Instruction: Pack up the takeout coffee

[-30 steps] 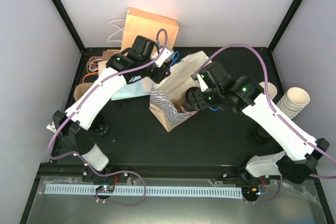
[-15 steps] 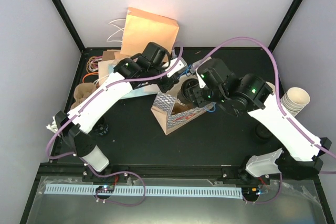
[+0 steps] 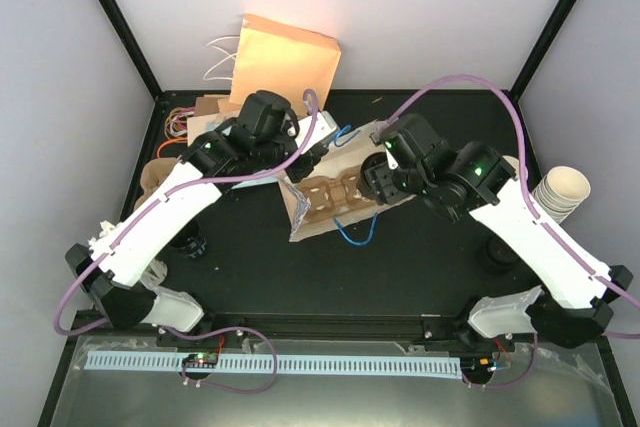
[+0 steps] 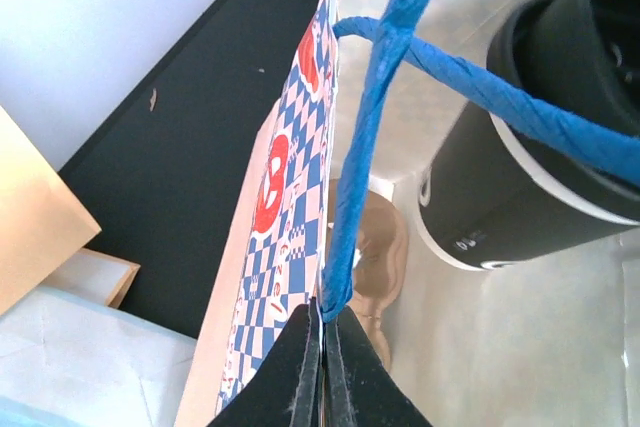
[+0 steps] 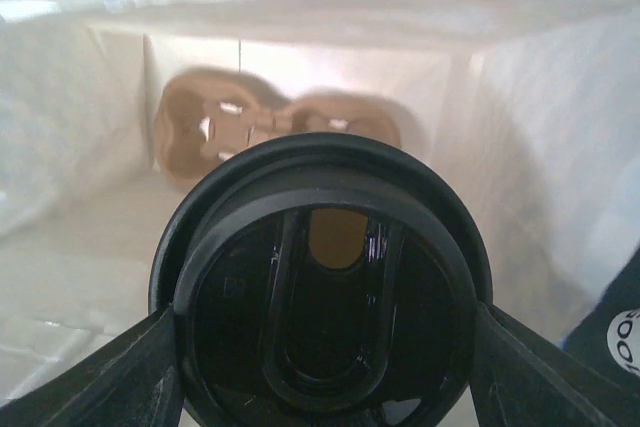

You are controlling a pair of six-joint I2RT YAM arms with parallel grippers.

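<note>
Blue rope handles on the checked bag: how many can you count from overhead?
2: one handle at the bag's far edge, pinched in the left gripper; one at its near edge.

White arms (image 3: 160,215), black joints (image 3: 262,115) — lilac cables (image 3: 462,78).

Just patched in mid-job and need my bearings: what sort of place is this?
Probably a lab test cell staged for takeout packing: a black frame with white walls, stacked cups, and a brown bag at the back.

Left claw (image 4: 322,347) pinched shut, right claw (image 5: 325,367) gripping
</note>
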